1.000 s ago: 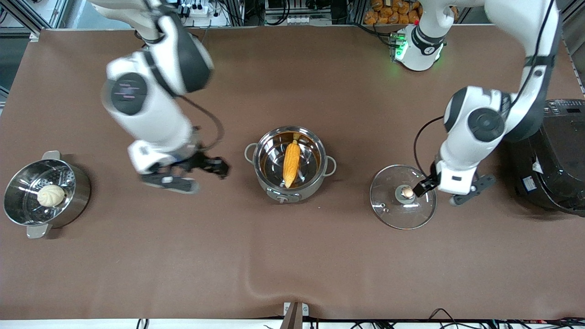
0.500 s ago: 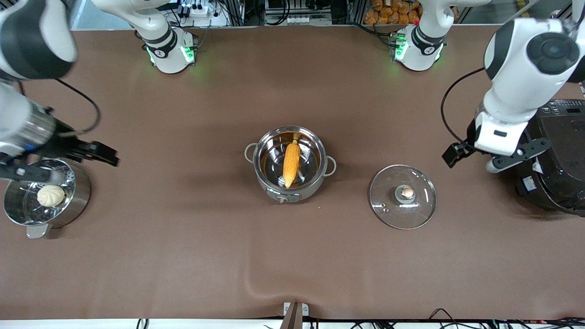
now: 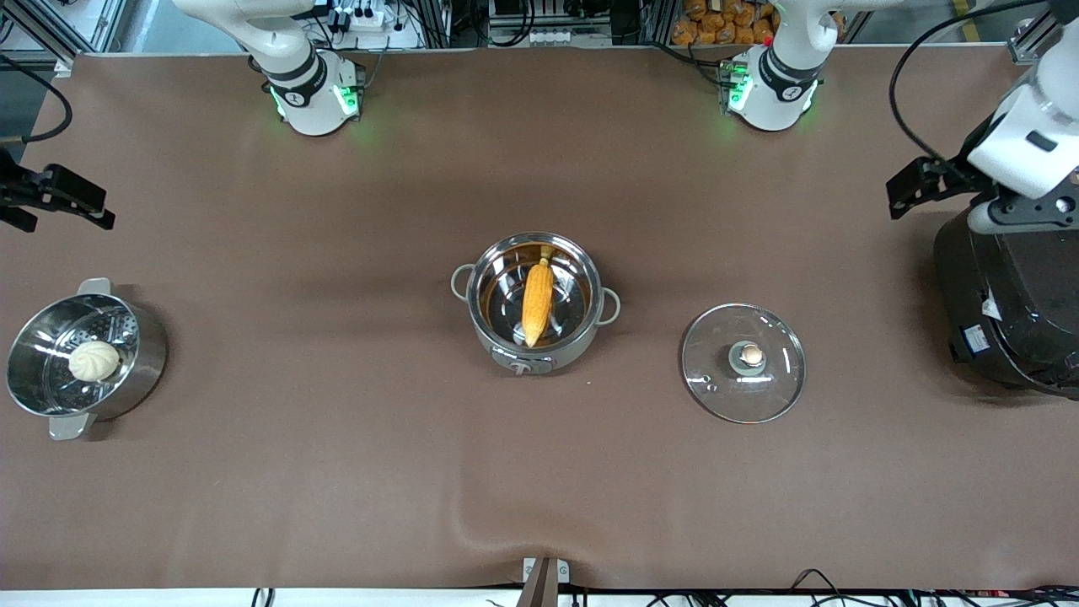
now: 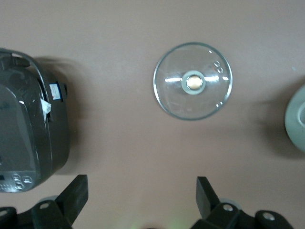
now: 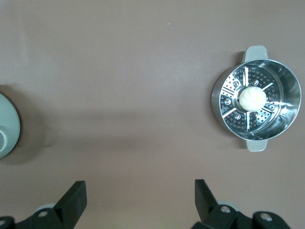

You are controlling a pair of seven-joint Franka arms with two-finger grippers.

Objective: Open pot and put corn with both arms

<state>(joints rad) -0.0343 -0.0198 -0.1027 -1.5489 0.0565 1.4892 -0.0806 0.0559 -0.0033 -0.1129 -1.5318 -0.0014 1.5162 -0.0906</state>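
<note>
The grey pot (image 3: 590, 330) stands open at the table's middle with the yellow-orange corn (image 3: 537, 302) lying inside it. Its glass lid (image 3: 716, 375) lies flat on the table beside the pot, toward the left arm's end, and also shows in the left wrist view (image 4: 209, 100). My left gripper (image 3: 961, 206) is open and empty, raised high by the rice cooker; it is open in its own view (image 4: 141, 183). My right gripper (image 3: 63, 215) is open and empty, raised at the right arm's end of the table (image 5: 139, 186). The pot's edge shows in both wrist views (image 4: 298, 119) (image 5: 7, 126).
A steel steamer pot (image 3: 145, 358) with a cream bun (image 3: 93, 361) stands at the right arm's end, also seen in the right wrist view (image 5: 286, 76). A black rice cooker (image 3: 1011, 303) stands at the left arm's end (image 4: 28, 129).
Both arms have swung up and outward, away from the middle. The left gripper has left the lid's knob; the right gripper has moved from beside the pot past the steamer.
</note>
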